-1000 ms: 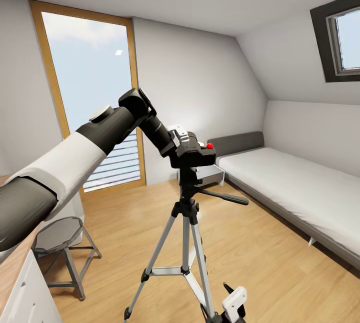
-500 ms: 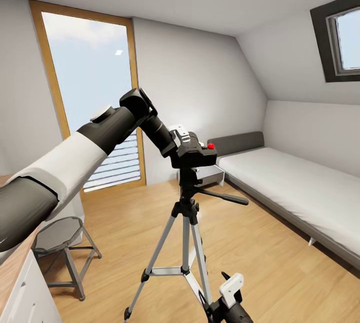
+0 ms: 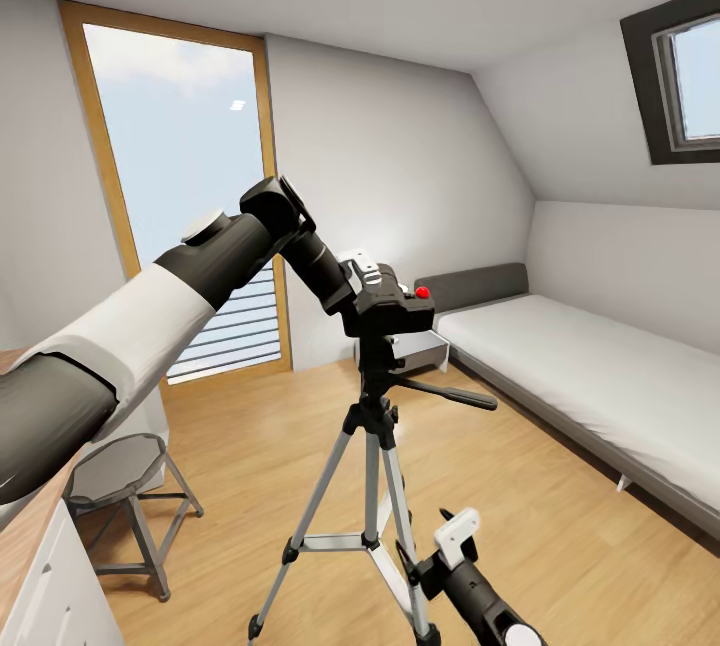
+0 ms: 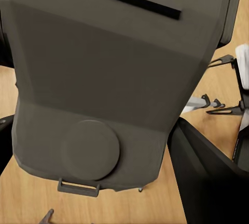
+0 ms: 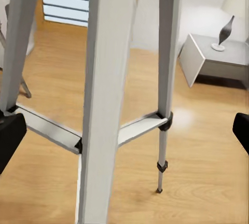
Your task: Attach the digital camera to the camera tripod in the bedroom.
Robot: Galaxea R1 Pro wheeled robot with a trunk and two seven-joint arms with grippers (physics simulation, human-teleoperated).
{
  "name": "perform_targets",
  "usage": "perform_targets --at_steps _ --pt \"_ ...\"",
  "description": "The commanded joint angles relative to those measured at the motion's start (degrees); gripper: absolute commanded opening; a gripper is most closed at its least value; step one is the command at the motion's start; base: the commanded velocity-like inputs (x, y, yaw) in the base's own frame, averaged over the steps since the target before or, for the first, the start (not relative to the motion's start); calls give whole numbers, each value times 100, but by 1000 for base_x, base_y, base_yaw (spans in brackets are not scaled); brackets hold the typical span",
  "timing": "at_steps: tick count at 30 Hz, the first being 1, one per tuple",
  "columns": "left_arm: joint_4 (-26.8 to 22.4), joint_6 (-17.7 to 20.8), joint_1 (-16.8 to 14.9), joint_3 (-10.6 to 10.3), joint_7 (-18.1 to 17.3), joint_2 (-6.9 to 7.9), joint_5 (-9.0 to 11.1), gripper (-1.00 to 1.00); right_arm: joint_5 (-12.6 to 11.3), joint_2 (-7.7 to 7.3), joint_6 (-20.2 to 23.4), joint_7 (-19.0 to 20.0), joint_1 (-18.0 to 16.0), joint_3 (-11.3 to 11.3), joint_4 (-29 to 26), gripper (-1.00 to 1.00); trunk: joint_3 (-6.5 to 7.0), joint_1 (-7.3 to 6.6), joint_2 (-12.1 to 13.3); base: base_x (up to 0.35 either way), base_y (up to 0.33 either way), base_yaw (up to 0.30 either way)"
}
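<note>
Left arm reaches out across the room; its left gripper [image 3: 372,283] is at the digital camera [image 3: 388,307], which sits right on top of the camera tripod [image 3: 372,446] head. Fingers grasping the camera body as far as the head view shows, white finger parts visible just behind the camera's top. Red button [image 3: 421,293] on the camera's top, on the side toward the bed [image 3: 590,376]. In the left wrist view the dark camera body [image 4: 109,78] takes up nearly everything, round disc and a slot on its face, wood floor [image 4: 31,198] beyond it.

Tripod stands upright on the light wood floor [image 3: 560,526], in the middle of the bedroom, three silver legs spread, black pan handle [image 3: 445,392] sticking out toward the bed. Right wrist view looks through the silver legs [image 5: 106,99] at close range, cross braces meeting at a black joint [image 5: 166,121], one black foot [image 5: 162,167] touching the floor.

Right gripper [image 3: 455,536] is low, near the tripod's legs, white finger [image 3: 458,533] pointing up; dark finger tips sit at the two side edges of the right wrist view, apart, nothing between them but the tripod legs further off, so released.

Nightstand [image 5: 218,60] with a small lamp [image 5: 228,21] beside the bed head. Tall window [image 3: 175,196] with a wood frame on the far wall, skylight [image 3: 690,76] in the sloped ceiling. Round metal stool [image 3: 125,481] near a wood-topped surface [image 3: 25,526] at the robot's left.
</note>
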Motion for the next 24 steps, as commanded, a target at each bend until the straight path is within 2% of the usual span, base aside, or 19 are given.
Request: perform_targets --at_steps 1,11,24 --pt "-3 61 -2 2 -55 -2 -61 -100 35 -3 5 4 -38 3 1 100 -3 2 -5 0 0 0" --pt "-4 61 -2 2 -55 -2 -61 -100 25 15 191 -1 -349 1 6 100 -3 2 -5 0 0 0" --pt "-5 61 -2 2 -55 -2 -61 -100 23 177 524 -8 -523 0 39 100 -3 2 -5 0 0 0"
